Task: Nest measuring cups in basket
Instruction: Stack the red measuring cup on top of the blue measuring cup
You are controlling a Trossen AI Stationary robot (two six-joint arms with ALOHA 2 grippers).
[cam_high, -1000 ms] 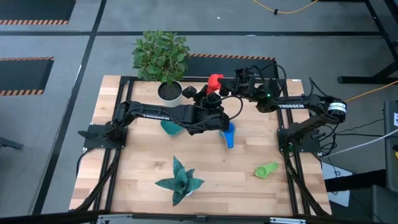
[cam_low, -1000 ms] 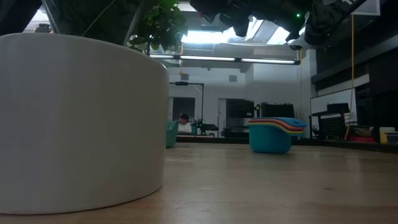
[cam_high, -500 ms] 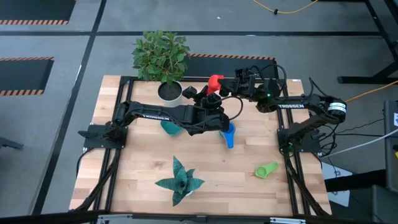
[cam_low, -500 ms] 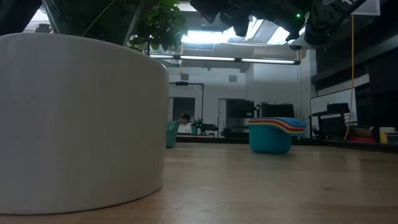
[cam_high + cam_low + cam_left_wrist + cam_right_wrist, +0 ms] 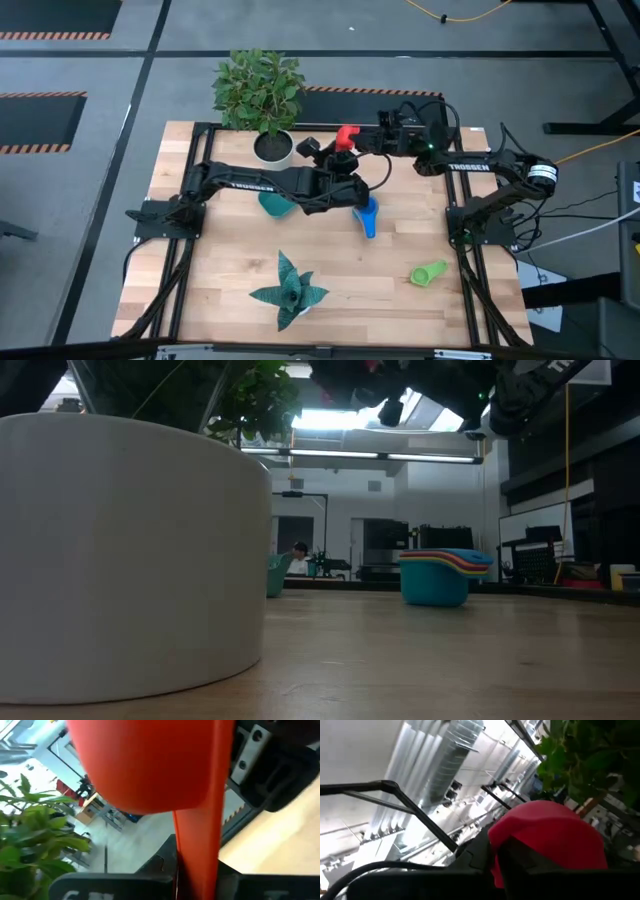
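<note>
"Red measuring cup (image 5: 346, 134), where is it now?"

"It is in the air above the table's far edge, between the two grippers. The left gripper (image 5: 343, 153) has its fingers pressed together on the cup's handle; the left wrist view shows the handle between them."

"And the right gripper (image 5: 369, 140)?"

"It is just beside the cup on the other side. Whether its fingers pinch the cup, I cannot tell."

"The other cups?"

"A nested stack of cups (image 5: 368, 216), blue on the outside, stands near the table's middle. In the low view I see yellow and orange rims inside it. The green cup (image 5: 428, 272) lies on its side toward the front right corner, well apart."

"The basket (image 5: 274, 205)?"

"Teal, left of the stack, partly hidden under the left arm."

"What else is on the surface?"

"The table (image 5: 220, 260) is of pale wooden planks. A white pot (image 5: 272, 148) with a leafy plant stands at the far edge, and a teal star-shaped plant (image 5: 288, 290) lies near the front edge."

"The room?"

"Grey floor with black lines and orange-striped marks. Beyond the table are ceiling lights and a person (image 5: 297, 560) sitting far off."
</note>
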